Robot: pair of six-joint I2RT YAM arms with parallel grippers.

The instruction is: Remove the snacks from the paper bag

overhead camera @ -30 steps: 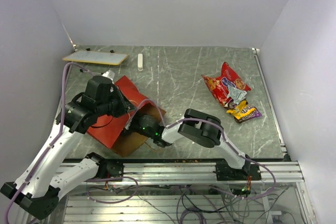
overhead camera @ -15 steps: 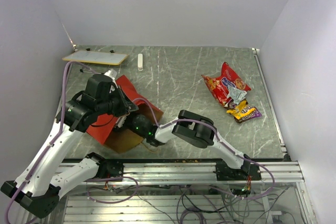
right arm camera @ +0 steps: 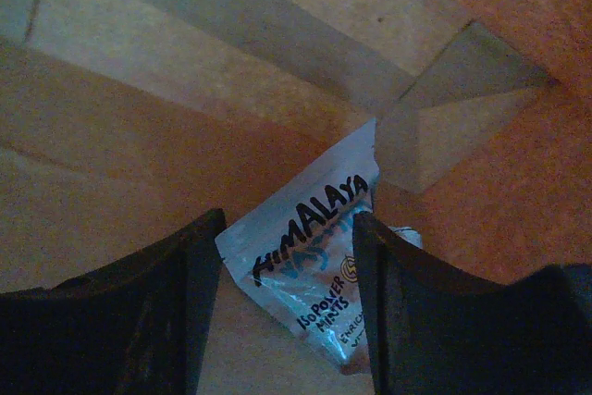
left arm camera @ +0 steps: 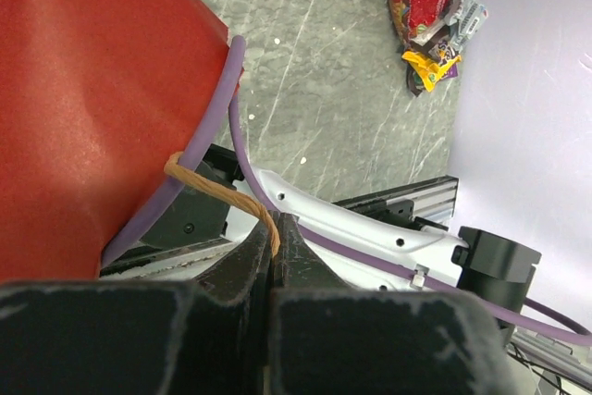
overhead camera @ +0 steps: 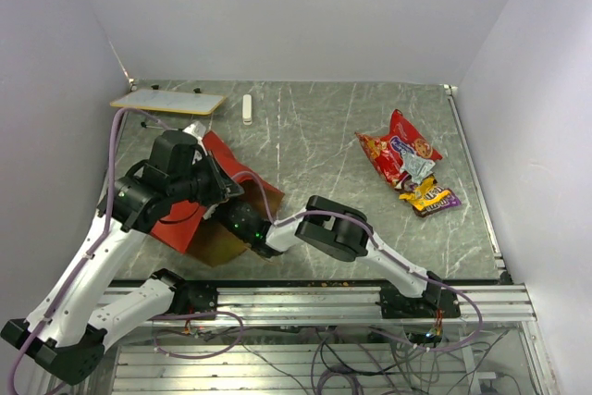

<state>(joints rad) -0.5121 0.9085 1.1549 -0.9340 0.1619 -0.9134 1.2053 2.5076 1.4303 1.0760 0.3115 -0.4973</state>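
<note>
The red paper bag [overhead camera: 185,219] lies on its side at the table's left. My left gripper [left arm camera: 275,228] is shut on its tan string handle [left arm camera: 222,190] and holds the mouth up. My right arm reaches into the bag, so its gripper is hidden in the top view. In the right wrist view my right gripper [right arm camera: 289,270] is open inside the brown bag interior [right arm camera: 139,164]. A silver-white mints packet [right arm camera: 310,261] lies between its fingers. A red chip bag [overhead camera: 396,153], a silver wrapper [overhead camera: 418,169] and yellow-orange and purple wrappers [overhead camera: 429,197] lie at the right.
A flat tan board [overhead camera: 168,102] and a small white stick [overhead camera: 247,108] lie at the back left. A purple cable [left arm camera: 217,131] runs along the bag's edge. The metal rail [overhead camera: 305,301] borders the table's front edge, with walls on the other three sides.
My right arm has pushed further left into the bag, and the bag's mouth has shifted left with it. The left gripper keeps hold of the handle.
</note>
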